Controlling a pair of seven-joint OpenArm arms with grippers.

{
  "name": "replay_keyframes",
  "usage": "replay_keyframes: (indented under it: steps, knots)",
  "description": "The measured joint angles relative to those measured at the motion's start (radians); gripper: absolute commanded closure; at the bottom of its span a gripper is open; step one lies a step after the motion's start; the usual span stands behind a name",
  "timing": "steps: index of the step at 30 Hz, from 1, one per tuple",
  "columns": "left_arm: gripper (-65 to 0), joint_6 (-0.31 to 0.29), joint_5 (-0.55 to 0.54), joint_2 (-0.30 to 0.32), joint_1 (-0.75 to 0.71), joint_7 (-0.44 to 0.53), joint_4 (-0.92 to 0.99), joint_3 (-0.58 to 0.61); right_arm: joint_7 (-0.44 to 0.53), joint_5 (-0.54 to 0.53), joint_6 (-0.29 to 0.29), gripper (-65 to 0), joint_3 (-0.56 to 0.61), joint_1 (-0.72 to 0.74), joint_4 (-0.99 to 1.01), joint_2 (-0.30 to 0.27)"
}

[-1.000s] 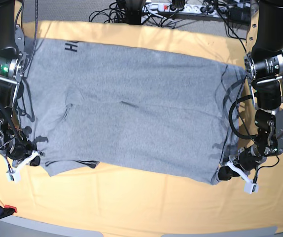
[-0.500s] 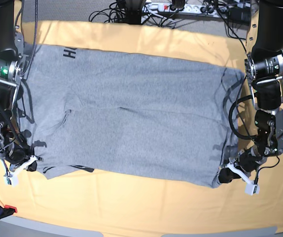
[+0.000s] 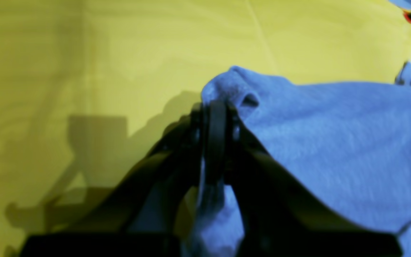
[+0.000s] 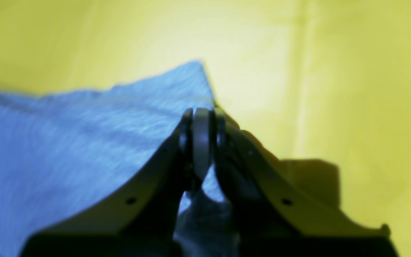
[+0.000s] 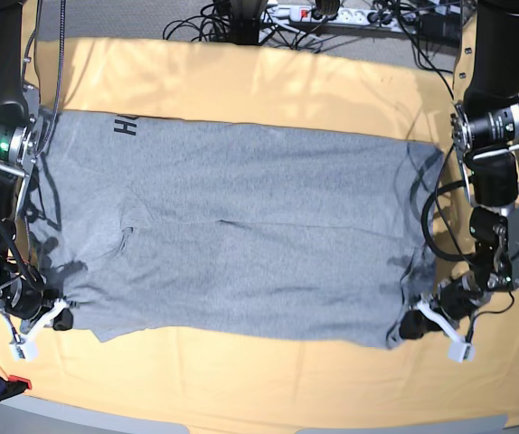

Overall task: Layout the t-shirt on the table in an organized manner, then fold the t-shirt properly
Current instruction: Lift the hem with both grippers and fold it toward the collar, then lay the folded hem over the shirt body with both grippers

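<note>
Grey t-shirt [image 5: 241,235] spread flat (near corners pinched), left hand [image 5: 410,323], right hand [image 5: 59,318]

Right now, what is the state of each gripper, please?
Left gripper: shut on a corner of the t-shirt.
Right gripper: shut on the t-shirt's other near corner.

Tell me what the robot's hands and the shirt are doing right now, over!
Left gripper shut on t-shirt corner. Right gripper shut on the other near corner. Shirt spread flat on table. Nothing blocking, over.
</note>
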State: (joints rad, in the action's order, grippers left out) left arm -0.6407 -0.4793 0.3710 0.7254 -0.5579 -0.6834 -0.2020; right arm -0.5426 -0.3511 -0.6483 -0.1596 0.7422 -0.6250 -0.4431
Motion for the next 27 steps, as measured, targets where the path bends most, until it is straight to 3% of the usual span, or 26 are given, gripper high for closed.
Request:
replay_keyframes:
  steps: [2,7,10,18,24,27]
  knots:
    - [0.0,-0.048,-0.042,0.0,-0.013,-0.015,0.0,0.0,-0.019,-0.034,-0.046,0.0,0.0,-0.003,0.0,-0.002]
    - [0.0,-0.048,-0.227,0.007,-0.01,-0.151,0.0,0.0,-0.042,-0.091,-0.044,0.0,0.0,-0.005,0.0,-0.002]
    - [0.0,-0.049,-0.302,0.017,-0.013,-0.24,-0.002,0.0,-0.134,-0.13,-0.044,0.0,0.0,-0.024,-0.025,-0.005]
    - [0.0,-0.05,-0.628,0.039,-0.026,-0.545,-0.003,0.0,-0.151,-0.152,-0.044,0.0,0.002,-0.27,-0.323,-0.002]
    - [0.0,-0.051,-0.956,0.072,-0.025,-0.859,-0.005,0.0,-0.143,-0.158,-0.045,0.0,0.001,-0.414,-0.574,-0.021]
    - [0.0,-0.053,-0.972,0.09,-0.024,-0.851,-0.005,0.0,-0.159,-0.153,-0.045,0.0,0.001,-0.455,-0.614,-0.024]
